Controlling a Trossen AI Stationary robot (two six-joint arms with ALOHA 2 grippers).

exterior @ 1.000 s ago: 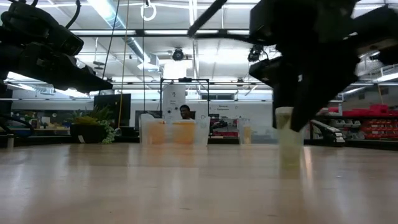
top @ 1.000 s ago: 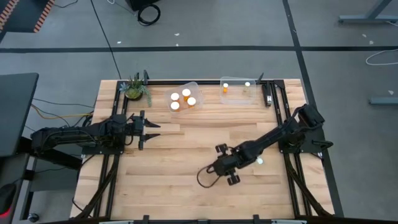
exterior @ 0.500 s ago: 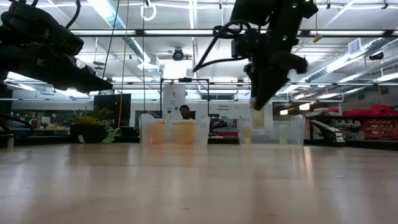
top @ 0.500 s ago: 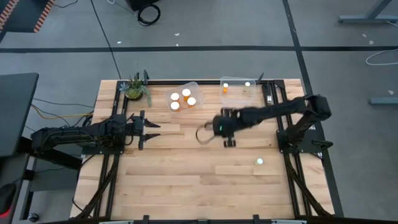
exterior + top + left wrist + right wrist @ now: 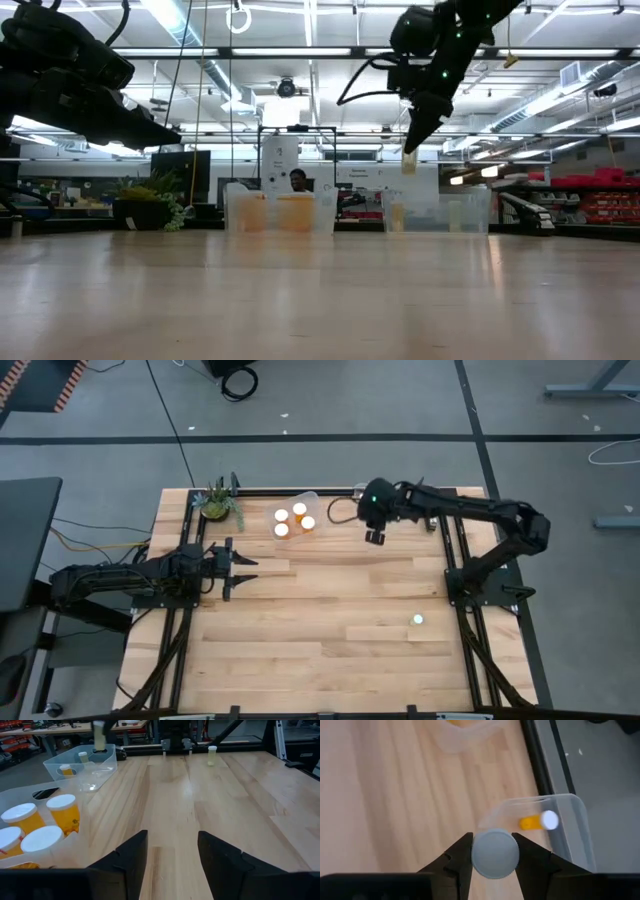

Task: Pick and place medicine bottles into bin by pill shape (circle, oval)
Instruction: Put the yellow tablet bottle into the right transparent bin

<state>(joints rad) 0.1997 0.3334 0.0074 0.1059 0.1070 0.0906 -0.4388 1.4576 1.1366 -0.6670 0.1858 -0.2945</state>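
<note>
My right gripper (image 5: 372,510) hangs high over the far right clear tub (image 5: 570,800), shut on a medicine bottle (image 5: 495,854) with a white cap. One orange bottle (image 5: 537,821) stands upright inside that tub. The other clear tub (image 5: 300,500), left of it, holds several white-capped orange bottles (image 5: 62,810). A single bottle (image 5: 417,620) stands on the table at the near right. My left gripper (image 5: 172,855) waits open at the table's left side, pointing nearly level, nothing between its fingers. My right gripper pinches the bottle between its two fingers (image 5: 462,855), one on either side at the white cap (image 5: 495,854). The fingers slant downward from above. The bottle is lifted clear, and its lower end (image 5: 410,163) sticks out below the fingertips above the tub.
A small potted plant (image 5: 217,503) stands at the far left corner. Black rails (image 5: 432,510) run along the table's far and side edges. The wide middle of the wooden table (image 5: 320,600) is bare.
My right gripper has carried the bottle from the table's near right part up and toward the far edge, rolling its wrist on the way, and now hangs over the right tub. The bottle is lifted well clear. The single bottle at the near right stayed put.
</note>
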